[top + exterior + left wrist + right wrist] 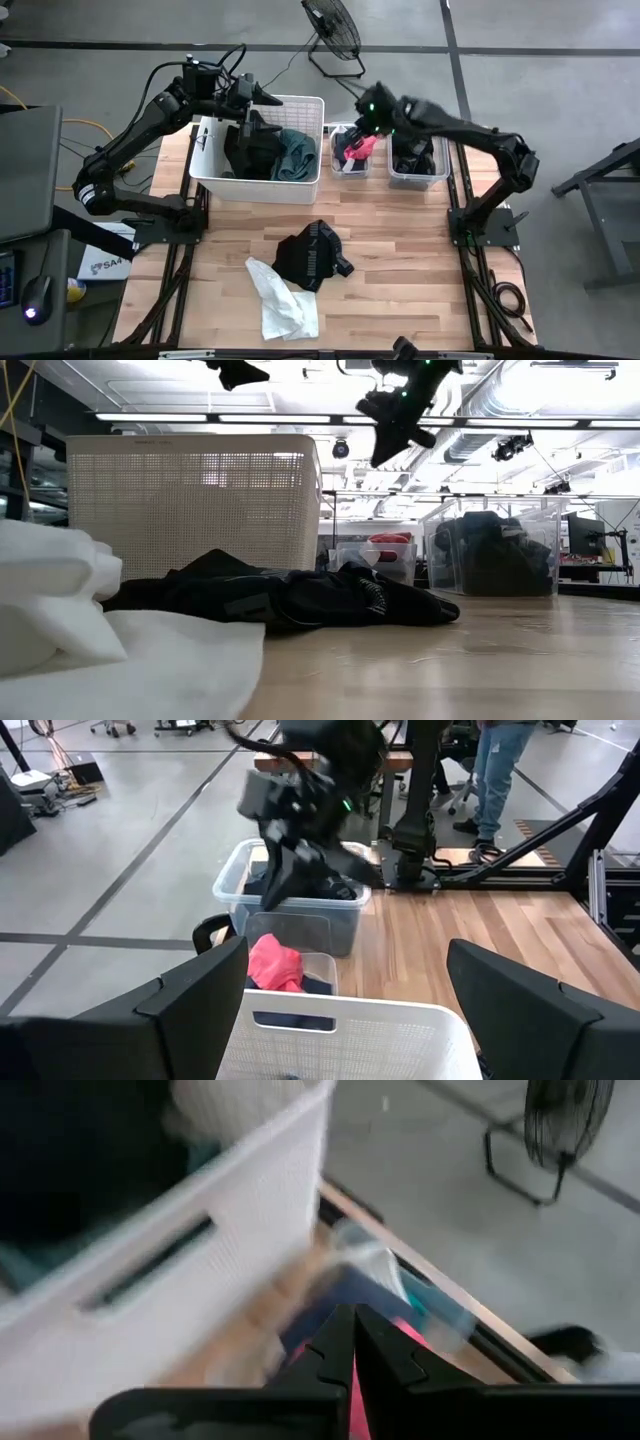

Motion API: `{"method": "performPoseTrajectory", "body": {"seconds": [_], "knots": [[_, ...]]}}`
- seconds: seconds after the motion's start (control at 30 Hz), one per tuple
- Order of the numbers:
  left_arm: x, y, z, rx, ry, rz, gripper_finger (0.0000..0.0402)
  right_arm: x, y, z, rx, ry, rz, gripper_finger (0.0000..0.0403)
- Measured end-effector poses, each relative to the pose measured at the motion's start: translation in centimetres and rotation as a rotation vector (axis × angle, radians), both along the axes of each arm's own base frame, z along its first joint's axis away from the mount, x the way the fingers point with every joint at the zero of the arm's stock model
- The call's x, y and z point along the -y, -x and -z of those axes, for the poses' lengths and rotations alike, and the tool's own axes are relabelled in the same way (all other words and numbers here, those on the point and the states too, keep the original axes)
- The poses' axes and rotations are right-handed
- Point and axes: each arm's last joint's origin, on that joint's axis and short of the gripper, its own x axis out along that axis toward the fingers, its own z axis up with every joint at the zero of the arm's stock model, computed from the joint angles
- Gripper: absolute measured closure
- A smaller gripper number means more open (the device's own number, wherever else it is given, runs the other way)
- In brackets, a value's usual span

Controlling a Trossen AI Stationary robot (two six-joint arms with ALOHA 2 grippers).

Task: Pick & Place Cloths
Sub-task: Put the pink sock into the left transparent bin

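Observation:
A black cloth (312, 255) and a white cloth (281, 300) lie flat on the wooden table, toward its near side. The white slatted basket (305, 108) at the far left holds a black cloth (248, 150) and a teal-green one (296, 152). A red-pink cloth (364, 146) lies in a small clear tub (346, 168). My left gripper (345, 1010) hangs open over the basket's far rim, with nothing between its fingers. My right gripper (358, 125) is shut and empty, raised above the small tub, its fingers slanting down.
A second clear tub (418, 175) with dark cloth stands to the right of the small one. A floor fan (332, 30) stands beyond the table's far edge. A person's legs (497, 770) show in the room behind. Bare wood lies at the table's near right.

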Motion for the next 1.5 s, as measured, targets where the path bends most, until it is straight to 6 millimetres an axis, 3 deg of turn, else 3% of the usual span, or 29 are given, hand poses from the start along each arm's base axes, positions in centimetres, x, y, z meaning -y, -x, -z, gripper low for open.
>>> {"method": "performPoseTrajectory", "body": {"seconds": [0.13, 0.23, 0.43, 0.8, 1.03, 1.33, 1.5], "knots": [[0.0, 0.0, 0.0, -0.001, -0.010, 0.002, 0.0065, 1.1, 0.4, -1.6, -0.134, -0.058, -0.119, 0.0399], [0.0, 0.0, 0.0, -0.001, -0.011, 0.002, 0.0065, 1.6, 0.1, -1.5, -0.191, -0.082, -0.233, 0.0399], [0.0, 0.0, 0.0, -0.001, -0.009, 0.002, 0.0065, 2.5, -1.0, 1.4, -0.361, -0.093, -0.388, 0.0399], [0.1, 0.1, 0.2, -0.020, 0.009, 0.002, 0.0065, 4.0, -3.3, 7.7, -0.596, -0.157, -0.404, 0.0399], [0.1, 0.1, 0.2, -0.021, 0.010, 0.001, 0.0065, 4.6, -4.3, 11.0, -0.667, -0.192, -0.508, 0.0399], [0.0, 0.1, 0.2, -0.020, 0.032, -0.005, 0.0065, 5.2, -5.9, 11.8, -0.593, -0.089, -0.658, 0.0399], [0.1, 0.1, 0.2, -0.019, 0.041, -0.008, 0.0065, 5.5, -5.6, 11.9, -0.609, -0.097, -0.660, 0.0399]]}}
